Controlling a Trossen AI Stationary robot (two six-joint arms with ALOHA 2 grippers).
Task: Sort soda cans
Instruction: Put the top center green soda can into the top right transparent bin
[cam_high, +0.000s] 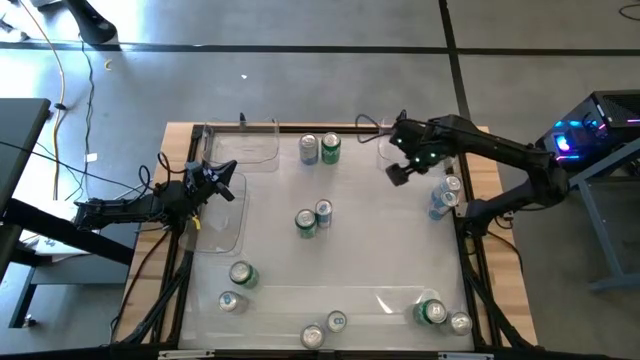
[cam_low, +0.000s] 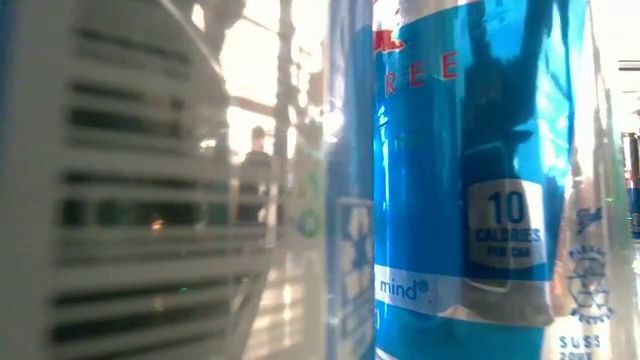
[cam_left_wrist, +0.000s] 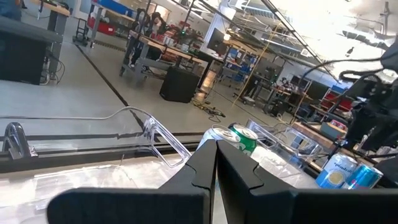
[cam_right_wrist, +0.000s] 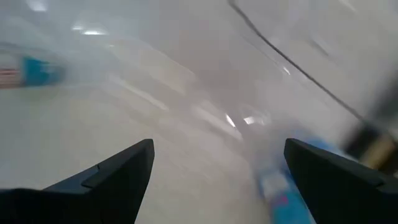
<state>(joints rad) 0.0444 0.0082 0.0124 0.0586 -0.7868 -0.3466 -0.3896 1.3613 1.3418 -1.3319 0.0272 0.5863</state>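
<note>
i see the right gripper (cam_high: 398, 172) spread wide, empty, above the table's (cam_high: 380, 250) far right area near two blue soda cans (cam_high: 446, 196). left gripper (cam_high: 222, 180) pressed together, empty, over the left clear tray (cam_high: 222, 235). remaining cans scattered.

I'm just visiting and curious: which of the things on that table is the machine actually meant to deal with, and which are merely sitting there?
Part of the job:
- soda cans, green, blue and silver, scattered in pairs over the table
- right claw, open, hovering near the blue cans
- left claw, shut, empty

Just lying about:
- clear plastic trays
- cables
- wooden table
</note>
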